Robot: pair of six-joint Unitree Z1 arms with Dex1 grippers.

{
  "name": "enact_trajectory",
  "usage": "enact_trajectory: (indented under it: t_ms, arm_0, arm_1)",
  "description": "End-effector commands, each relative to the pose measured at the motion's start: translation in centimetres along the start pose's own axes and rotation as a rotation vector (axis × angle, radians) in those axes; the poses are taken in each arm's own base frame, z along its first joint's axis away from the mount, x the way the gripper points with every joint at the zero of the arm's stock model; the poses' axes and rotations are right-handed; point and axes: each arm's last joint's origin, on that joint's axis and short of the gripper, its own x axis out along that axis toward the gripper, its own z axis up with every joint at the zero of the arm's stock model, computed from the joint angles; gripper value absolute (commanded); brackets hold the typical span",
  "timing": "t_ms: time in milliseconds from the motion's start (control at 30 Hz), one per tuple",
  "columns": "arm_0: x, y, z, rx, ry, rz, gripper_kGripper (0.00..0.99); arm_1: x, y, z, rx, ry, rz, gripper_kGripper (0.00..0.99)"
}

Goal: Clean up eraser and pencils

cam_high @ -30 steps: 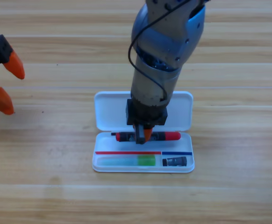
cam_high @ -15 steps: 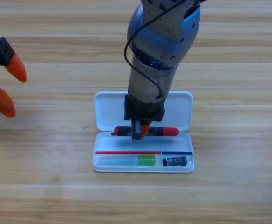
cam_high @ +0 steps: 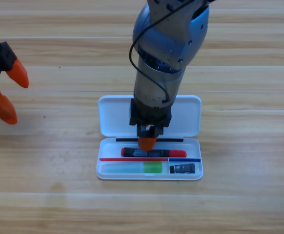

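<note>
Right gripper (cam_high: 148,141) points straight down over the white case (cam_high: 113,117), just above the middle of the dark pencil (cam_high: 153,153). Orange jaw tip is visible, but the gap is hidden, so can't tell if the jaws are parted or closed, or if they're touching the pencil. Dark pencil with red ends lies flat lengthwise in the case's upper compartment, against the divider. Green pencil (cam_high: 132,168), with a pale half on the left, lies in the lower left compartment. Eraser (cam_high: 182,168), a small black block, sits in the lower right compartment. All three task items appear to be inside the case; lid is open, lying flat behind the tray. Left gripper (cam_high: 4,92) waits at the left edge, jaws spread apart, holding nothing.

Handling judgement: pencils are light, stiff, round and smooth, so likely to roll or slip if pinched off-centre. Best grip is across the barrel at mid-length, not at the ends. Eraser is light, slightly grippy, easy to pinch across short sides but snug in its slot. Case looks like thin light plastic and could shift if pushed.
</note>
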Motion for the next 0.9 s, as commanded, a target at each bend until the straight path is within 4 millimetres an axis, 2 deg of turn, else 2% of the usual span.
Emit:
enact_trajectory:
  t_ms: [33, 133, 267, 367, 467, 533, 633, 733, 800, 833, 900]
  arm_0:
    - [1.9, 1.6, -0.4, -0.044, 0.004, -0.047, 0.990]
    - [1.5, 2.6, 0.2, -0.043, -0.023, -0.026, 0.990]
    - [1.3, 5.5, 1.9, -0.061, -0.087, 0.004, 0.990]
    - [2.4, 8.2, 3.2, -0.082, -0.142, -0.006, 0.946]
    - [4.2, 10.6, 4.1, -0.109, -0.200, -0.040, 0.862]
    - [5.7, 11.8, 4.5, -0.124, -0.228, -0.074, 0.772]
    - [8.5, 12.8, 4.9, -0.125, -0.245, -0.136, 0.580]
    - [11.3, 13.4, 5.3, -0.102, -0.259, -0.197, 0.284]
    - [12.8, 13.7, 5.5, -0.095, -0.266, -0.226, 0.071]
    - [13.4, 13.8, 5.6, -0.092, -0.272, -0.239, 0.000]
    - [14.4, 13.9, 5.6, -0.094, -0.286, -0.268, 0.000]
  arm_1:
    - [2.0, 1.3, 0.1, 0.008, 0.063, 0.033, 0.799]
    - [-0.9, 1.6, -0.6, 0.021, 0.029, 0.019, 0.861]
    - [-8.0, 3.1, -2.9, 0.044, -0.091, 0.031, 0.904]
    - [-13.5, 5.3, -6.0, 0.064, -0.213, 0.064, 0.919]
    - [-17.9, 7.9, -9.9, 0.078, -0.380, 0.095, 0.940]
    - [-20.1, 9.4, -12.5, 0.088, -0.489, 0.092, 0.945]
    - [-22.2, 10.6, -15.4, 0.113, -0.626, 0.136, 0.946]
    - [-23.7, 11.7, -16.9, 0.114, -0.701, 0.180, 0.946]
    - [-24.1, 12.2, -17.4, 0.107, -0.717, 0.188, 0.946]
    - [-24.0, 12.3, -17.5, 0.105, -0.723, 0.194, 0.946]
    - [-23.8, 12.5, -17.5, 0.103, -0.726, 0.204, 0.946]
